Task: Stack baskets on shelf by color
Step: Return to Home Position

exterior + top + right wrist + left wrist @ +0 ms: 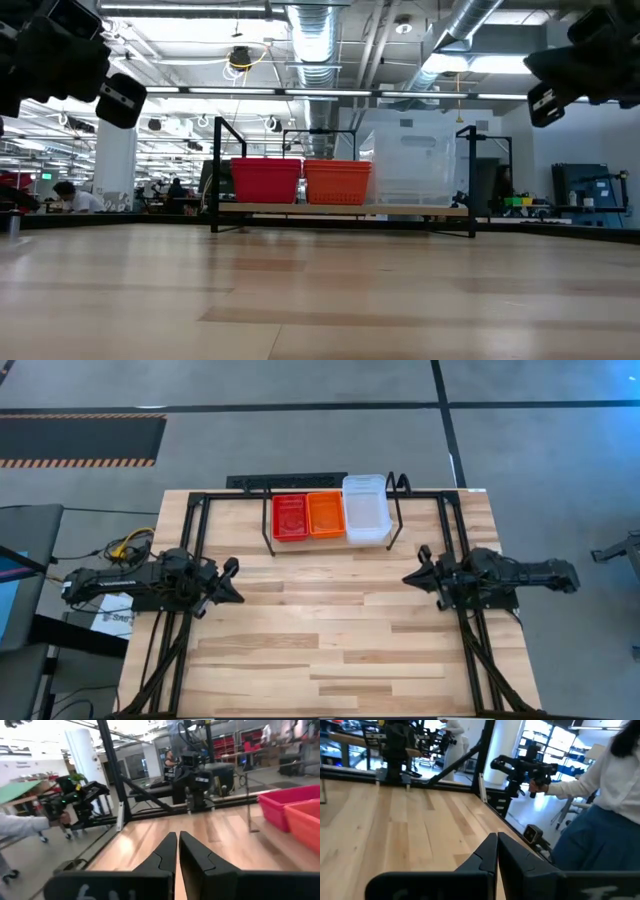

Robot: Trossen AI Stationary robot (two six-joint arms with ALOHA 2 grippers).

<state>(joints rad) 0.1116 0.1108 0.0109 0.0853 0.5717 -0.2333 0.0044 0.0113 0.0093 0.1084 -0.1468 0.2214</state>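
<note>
Wooden table [330,650] with an arm at each side, baskets on the shelf.
Left gripper [497,841] and right gripper [178,839] face each other, left fingers pressed together, right fingers slightly apart, grasping nothing. Well apart from both, beyond the gap between them, the black wire shelf [398,490] holds a red basket [290,517], an orange basket [325,514] and a clear basket [366,510] side by side.

**High view:** overhead, facing straight down, far enough off to take in the whole worktop [330,650] and both arms. **Low view:** at worktop height, facing level across the boards to the shelf [214,175] and the room behind. **Wrist views:** close behind each arm's own jaws, facing across the worktop toward the opposite side. The high, low and right wrist views share the baskets [325,515].
</note>
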